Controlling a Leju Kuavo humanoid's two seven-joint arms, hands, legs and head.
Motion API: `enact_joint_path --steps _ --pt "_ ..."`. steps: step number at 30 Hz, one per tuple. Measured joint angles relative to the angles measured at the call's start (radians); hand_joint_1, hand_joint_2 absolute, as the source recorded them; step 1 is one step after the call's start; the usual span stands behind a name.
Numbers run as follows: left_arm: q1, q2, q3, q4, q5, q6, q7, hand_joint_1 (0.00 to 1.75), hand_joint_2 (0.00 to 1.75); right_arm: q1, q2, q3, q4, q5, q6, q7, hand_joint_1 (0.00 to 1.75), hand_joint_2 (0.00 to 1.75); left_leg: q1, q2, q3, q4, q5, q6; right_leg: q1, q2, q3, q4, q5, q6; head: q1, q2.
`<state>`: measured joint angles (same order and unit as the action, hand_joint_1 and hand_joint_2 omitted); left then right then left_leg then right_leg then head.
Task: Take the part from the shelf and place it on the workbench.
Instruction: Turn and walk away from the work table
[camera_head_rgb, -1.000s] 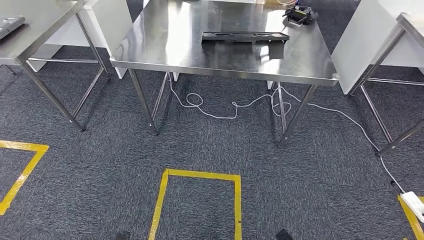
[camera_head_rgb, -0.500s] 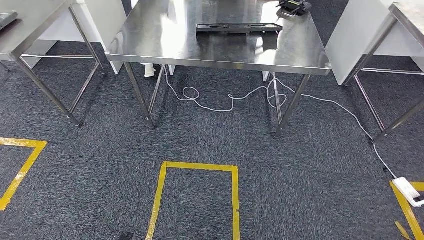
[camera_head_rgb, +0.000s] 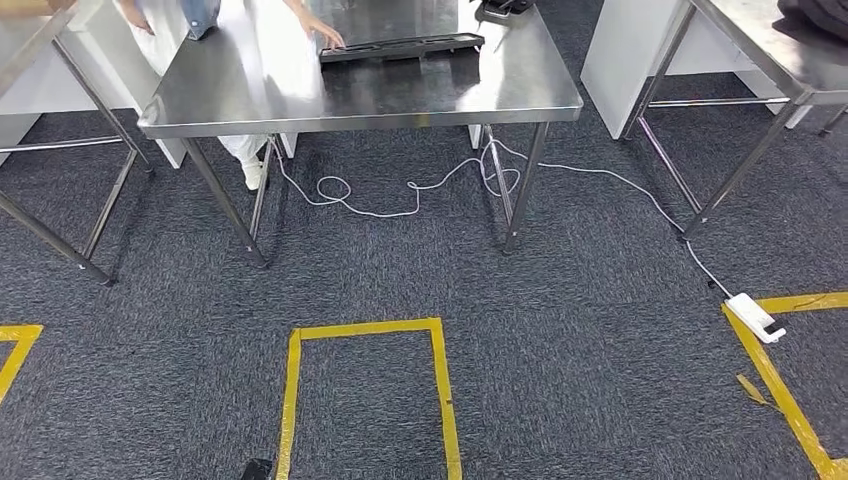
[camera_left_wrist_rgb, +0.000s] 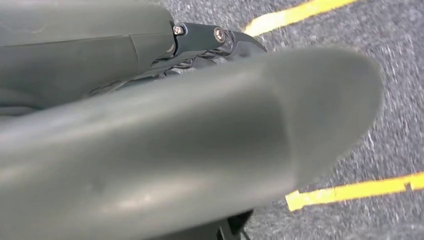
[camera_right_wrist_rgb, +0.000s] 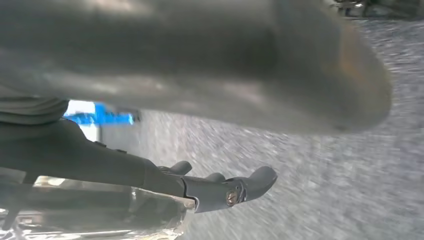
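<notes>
Long black part lies on the far steel counter, a person's hand touching it. Left hand and right hand: open. Placement appears complete.

Robot hand — above taped carpet.

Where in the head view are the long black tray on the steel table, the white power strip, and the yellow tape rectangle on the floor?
black tray (camera_head_rgb: 402, 47): head view, middle of its top.
power strip (camera_head_rgb: 755, 317): head view, centre of its casing.
yellow tape rectangle (camera_head_rgb: 365, 328): head view, its far edge.
</notes>
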<state>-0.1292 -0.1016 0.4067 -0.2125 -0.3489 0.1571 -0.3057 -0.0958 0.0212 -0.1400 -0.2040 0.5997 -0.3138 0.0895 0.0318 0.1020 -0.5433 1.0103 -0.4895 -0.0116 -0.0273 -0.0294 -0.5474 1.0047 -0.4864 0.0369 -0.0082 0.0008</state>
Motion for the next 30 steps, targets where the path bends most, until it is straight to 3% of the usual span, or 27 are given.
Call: enact_joint_path --steps 2,4,5,6,8,10,12,14,15,17,19,21,22,23,25,26,27,29,30 --pt "-0.001 -0.002 0.0 0.0 -0.004 0.0 -0.002 0.0 0.0 0.004 0.001 -0.009 0.002 -0.002 0.001 0.001 0.0 0.0 0.006 -0.044 -0.029 0.069 -0.055 -0.005 -0.003 0.019 0.0 -0.002 0.01 -0.021 -0.002 0.0" --pt "0.002 -0.003 0.0 0.0 -0.007 0.008 -0.009 0.0 0.0 0.004 0.003 -0.015 0.002 -0.002 0.001 0.001 0.0 0.0 0.005 -0.09 -0.085 0.202 -0.133 0.0 0.004 0.04 -0.008 -0.001 0.018 -0.036 -0.003 0.0" --pt "0.003 -0.003 0.0 0.0 -0.007 0.013 -0.013 0.0 0.0 0.004 0.004 -0.018 0.002 -0.002 0.001 0.001 0.0 0.0 0.003 -0.099 -0.107 0.254 -0.154 0.003 0.009 0.052 -0.011 -0.001 0.02 -0.04 -0.003 0.0" --pt "0.005 -0.004 0.0 0.0 -0.008 0.017 -0.016 0.0 0.0 0.006 0.005 -0.022 0.003 -0.002 0.001 0.001 0.0 0.0 0.002 -0.103 -0.116 0.277 -0.156 0.006 0.014 0.065 -0.013 -0.001 0.022 -0.042 -0.002 0.0" --pt "0.005 -0.004 0.0 0.0 -0.008 0.022 -0.018 0.0 0.0 0.009 0.006 -0.029 0.005 -0.002 0.001 0.001 0.0 0.0 -0.001 -0.113 -0.083 0.218 -0.107 0.018 0.021 0.092 -0.014 0.001 0.024 -0.043 -0.003 0.0" --pt "0.004 -0.002 0.0 0.0 -0.009 0.024 -0.018 0.0 0.0 0.011 0.009 -0.033 0.006 -0.001 0.001 0.001 0.0 0.0 -0.004 -0.166 -0.018 0.091 -0.048 0.038 0.026 0.117 -0.017 0.005 0.026 -0.041 -0.002 0.0" --pt "0.004 -0.002 0.0 0.0 -0.009 0.027 -0.018 0.0 0.0 0.01 0.012 -0.035 0.006 -0.001 0.002 0.001 0.0 0.0 -0.008 -0.202 0.015 0.022 -0.029 0.046 0.027 0.139 -0.027 0.01 0.03 -0.033 -0.001 0.0" --pt "0.002 -0.004 -0.001 0.0 -0.009 0.029 -0.018 0.0 0.0 0.011 0.011 -0.039 0.006 -0.006 0.006 0.001 0.0 0.0 -0.013 -0.183 0.017 0.011 -0.027 0.046 0.027 0.162 -0.041 0.01 0.038 -0.021 -0.002 0.0" --pt "0.001 -0.006 -0.001 0.0 -0.01 0.029 -0.018 0.0 0.0 0.013 0.01 -0.042 0.007 -0.013 0.011 0.0 0.0 0.0 -0.012 -0.17 0.018 0.005 -0.021 0.048 0.027 0.157 -0.048 0.014 0.039 -0.016 -0.002 0.0" --pt "-0.002 -0.01 -0.002 0.0 -0.013 0.027 -0.014 0.0 0.0 0.014 0.009 -0.055 0.008 -0.035 0.022 -0.003 0.0 0.0 -0.007 -0.14 0.018 -0.007 -0.01 0.056 0.031 0.106 -0.083 0.07 0.011 -0.016 0.004 0.0" --pt "-0.003 -0.01 -0.003 0.0 -0.016 0.021 -0.005 0.0 0.0 0.013 0.01 -0.07 0.008 -0.053 0.032 -0.011 0.0 0.0 -0.006 -0.106 0.016 -0.009 -0.007 0.059 0.026 0.052 -0.146 0.192 -0.046 -0.018 0.009 0.0" --pt "-0.002 -0.01 -0.004 0.001 -0.018 0.014 0.011 0.0 0.0 0.014 0.012 -0.081 0.008 -0.061 0.036 -0.019 0.0 0.0 -0.006 -0.071 0.014 -0.009 -0.008 0.058 0.013 0.043 -0.19 0.285 -0.075 -0.004 0.009 0.0" --pt "-0.002 -0.011 -0.004 0.001 -0.021 0.012 0.023 0.0 0.0 0.015 0.012 -0.086 0.008 -0.062 0.037 -0.021 0.0 0.0 -0.004 -0.056 0.014 -0.008 -0.009 0.056 0.005 0.039 -0.185 0.282 -0.069 0.008 0.009 0.0" --pt "-0.003 -0.011 -0.005 0.001 -0.026 0.009 0.04 0.0 0.0 0.016 0.012 -0.09 0.008 -0.063 0.04 -0.022 0.0 0.0 -0.002 -0.042 0.016 -0.008 -0.011 0.052 -0.003 0.031 -0.156 0.236 -0.049 0.023 0.009 0.0" --pt "-0.004 -0.012 -0.01 0.002 -0.045 -0.005 0.107 0.0 0.0 0.015 0.013 -0.099 0.008 -0.068 0.057 -0.024 0.0 0.0 0.0 -0.019 0.022 -0.007 -0.016 0.037 -0.015 -0.01 -0.069 0.092 0.0 0.048 0.012 0.0" --pt "-0.005 -0.012 -0.016 0.002 -0.06 -0.018 0.157 0.0 0.0 0.012 0.014 -0.104 0.008 -0.072 0.07 -0.024 0.0 0.0 -0.001 -0.01 0.026 -0.006 -0.019 0.028 -0.013 -0.028 -0.039 0.039 0.016 0.049 0.013 0.0" --pt "-0.006 -0.012 -0.025 0.003 -0.078 -0.032 0.212 0.0 0.0 0.009 0.016 -0.109 0.008 -0.075 0.084 -0.022 0.0 0.0 -0.004 -0.001 0.029 -0.006 -0.022 0.02 -0.01 -0.039 -0.025 0.014 0.023 0.044 0.013 0.0" --pt "-0.007 -0.013 -0.044 0.004 -0.109 -0.056 0.293 0.0 0.0 0.006 0.018 -0.118 0.008 -0.08 0.105 -0.017 0.0 0.0 -0.005 0.016 0.037 -0.011 -0.023 0.007 -0.002 -0.026 -0.031 0.012 0.025 0.024 0.01 0.0" --pt "-0.008 -0.014 -0.053 0.005 -0.121 -0.063 0.316 0.0 0.0 0.006 0.018 -0.123 0.009 -0.083 0.112 -0.016 0.0 0.0 -0.001 0.018 0.04 -0.011 -0.026 0.001 -0.007 -0.014 -0.032 0.011 0.027 0.014 0.008 0.0"
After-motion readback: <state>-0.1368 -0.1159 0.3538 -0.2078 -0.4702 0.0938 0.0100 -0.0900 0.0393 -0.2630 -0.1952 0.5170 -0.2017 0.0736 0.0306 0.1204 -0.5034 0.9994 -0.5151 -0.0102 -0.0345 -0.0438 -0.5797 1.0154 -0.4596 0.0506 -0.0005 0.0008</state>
